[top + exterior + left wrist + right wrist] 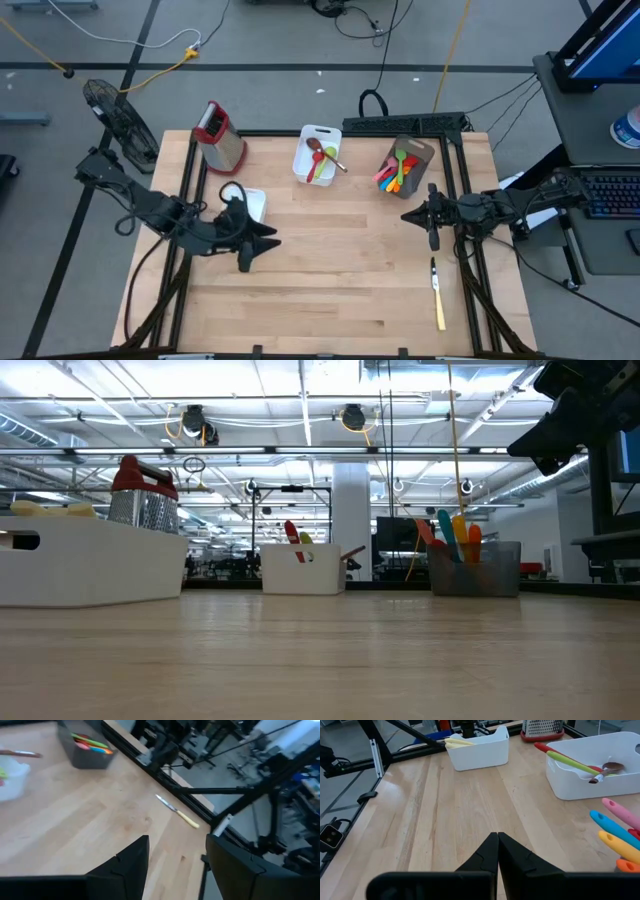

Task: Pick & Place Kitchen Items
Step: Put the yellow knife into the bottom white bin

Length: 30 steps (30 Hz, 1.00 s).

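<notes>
Nearest the table's front edge, on the right, a cream-handled knife lies alone on the wood. Right gripper hovers just beyond it, fingers pressed together, holding nothing. Left gripper hangs over the left side, fingers parted and empty. Far back, the middle tub holds red, green and wooden spoons. Coloured utensils fill the brown holder. Another tub by the left arm holds pale pieces, perhaps knife handles.
</notes>
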Each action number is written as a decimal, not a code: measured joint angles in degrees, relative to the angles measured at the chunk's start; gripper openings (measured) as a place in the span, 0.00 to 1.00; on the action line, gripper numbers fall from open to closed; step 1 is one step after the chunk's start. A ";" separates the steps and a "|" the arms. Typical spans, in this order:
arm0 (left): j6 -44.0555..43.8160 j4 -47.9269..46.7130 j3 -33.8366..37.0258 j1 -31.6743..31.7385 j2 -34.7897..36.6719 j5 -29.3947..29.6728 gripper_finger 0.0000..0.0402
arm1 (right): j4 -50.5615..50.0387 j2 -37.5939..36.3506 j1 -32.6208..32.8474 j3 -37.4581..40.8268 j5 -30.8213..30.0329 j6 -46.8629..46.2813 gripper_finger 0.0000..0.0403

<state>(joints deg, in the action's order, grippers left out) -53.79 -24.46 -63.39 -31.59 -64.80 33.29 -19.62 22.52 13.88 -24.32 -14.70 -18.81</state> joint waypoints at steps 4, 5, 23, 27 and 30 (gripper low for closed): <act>1.25 12.34 8.24 0.00 -0.04 -3.25 0.48 | 0.02 0.00 0.01 -0.02 0.00 0.00 0.01; 1.19 15.92 10.71 0.00 -0.07 -3.69 0.48 | 0.00 0.00 -0.01 -0.01 0.00 0.00 0.01; 19.30 42.15 29.11 5.01 9.43 -10.72 0.49 | 0.07 0.02 -0.01 -0.02 0.02 -3.67 0.01; 22.99 36.72 31.54 6.28 17.69 -12.30 0.50 | 1.06 0.02 0.00 -0.02 -0.04 -5.53 0.01; 22.56 30.48 33.32 6.64 23.75 -12.31 0.51 | 3.64 0.55 0.01 -0.02 -0.31 -5.58 0.01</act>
<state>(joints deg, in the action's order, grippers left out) -31.23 6.02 -30.07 -24.96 -41.05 20.98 -15.98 23.07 13.89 -24.33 -15.01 -24.39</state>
